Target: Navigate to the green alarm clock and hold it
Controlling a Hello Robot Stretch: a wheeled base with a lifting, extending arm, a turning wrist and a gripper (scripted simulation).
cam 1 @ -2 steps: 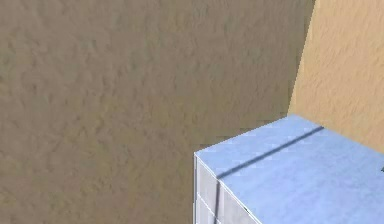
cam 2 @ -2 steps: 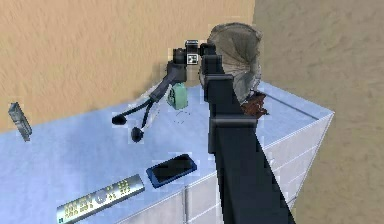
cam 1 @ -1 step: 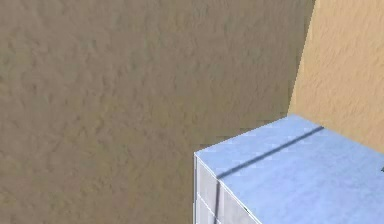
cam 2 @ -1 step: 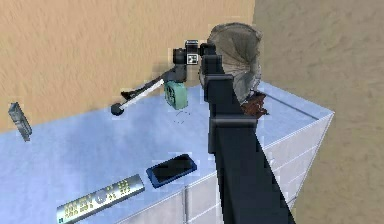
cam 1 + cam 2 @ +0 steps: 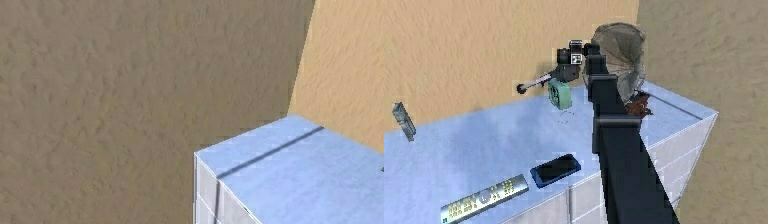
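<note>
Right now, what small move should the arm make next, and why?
Probably raise the arm slightly: the green alarm clock is at the end effector, close to the dresser top, and I cannot tell whether it is held.

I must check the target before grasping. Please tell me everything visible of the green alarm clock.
The green alarm clock is small and round, pale green with a lighter face. It shows near the back of the light blue tabletop, by the tan wall, close to the gripper. Whether the gripper holds or touches it cannot be told.
</note>
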